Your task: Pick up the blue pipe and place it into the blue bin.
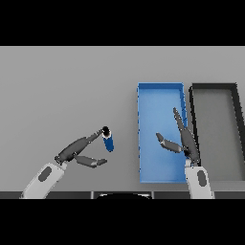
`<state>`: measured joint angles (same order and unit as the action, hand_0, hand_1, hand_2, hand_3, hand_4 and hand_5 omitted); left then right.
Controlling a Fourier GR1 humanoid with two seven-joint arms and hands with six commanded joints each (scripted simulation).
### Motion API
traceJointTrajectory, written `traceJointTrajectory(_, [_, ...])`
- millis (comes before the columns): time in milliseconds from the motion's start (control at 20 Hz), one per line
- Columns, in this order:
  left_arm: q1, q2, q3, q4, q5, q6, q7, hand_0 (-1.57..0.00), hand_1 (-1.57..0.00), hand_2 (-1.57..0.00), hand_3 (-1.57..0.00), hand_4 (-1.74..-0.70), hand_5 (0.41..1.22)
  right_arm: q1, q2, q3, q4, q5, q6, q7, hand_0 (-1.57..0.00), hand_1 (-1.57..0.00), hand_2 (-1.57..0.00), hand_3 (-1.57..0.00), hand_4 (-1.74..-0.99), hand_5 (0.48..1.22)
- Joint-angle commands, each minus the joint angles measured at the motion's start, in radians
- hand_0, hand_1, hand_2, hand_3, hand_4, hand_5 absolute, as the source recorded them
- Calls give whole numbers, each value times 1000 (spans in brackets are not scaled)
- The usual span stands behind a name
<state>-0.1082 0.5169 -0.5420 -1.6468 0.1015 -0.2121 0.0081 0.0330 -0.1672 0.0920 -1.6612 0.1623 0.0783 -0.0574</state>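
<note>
— While the blue pipe (108, 141) stands on the grey table (67, 86), which hand is closer to it?

— I think the left hand (76, 152). Its long fingers (94, 136) reach up and to the right, and their tips are at the dark upper end of the pipe. If they touch it or are only just beside it, I cannot say.

— How does the pipe lie?

— It looks nearly upright or a little tilted, with its long axis running almost up and down in the view. The thumb is lower, below the pipe and apart from it, so the hand is spread and holds nothing yet.

— And the bin?

— The blue bin (143, 143) is to the right of the pipe, near but apart. A black bin (193, 103) stands just beside it, further right.

— The right hand (183, 141)?

— It hangs over the blue bin with straight, relaxed fingers and holds nothing.

— So what is needed?

— In my judgement, the thumb must come to the pipe from the side opposite the fingers, across its long axis.
</note>
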Motion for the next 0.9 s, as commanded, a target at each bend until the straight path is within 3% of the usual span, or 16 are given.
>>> traceJointTrajectory(0, [-21,-22,-1,26,-13,11,-8,1,1,1,1,-1149,486,-1,5,-1,-3,-5,0,6,1,1,1,1,-1211,560])
traceJointTrajectory(350, [-69,-158,-8,181,-23,38,-39,1,1,1,1,-1137,495,-2,6,-5,14,-6,-1,8,1,1,1,1,-1200,549])
traceJointTrajectory(600, [-111,-235,-20,298,-83,80,-105,1,1,-23,0,-1098,517,-4,7,-12,14,-9,-7,15,1,1,1,1,-1195,548])
traceJointTrajectory(750, [-126,-282,-1,323,-20,51,-115,1,-44,-166,-108,-1176,601,-7,-3,-13,15,-4,-3,5,1,1,1,1,-1186,554])
traceJointTrajectory(850, [-128,-308,9,332,15,37,-120,-39,-248,-417,-345,-1268,675,15,5,-3,5,-2,-1,-8,1,1,1,1,-1196,560])
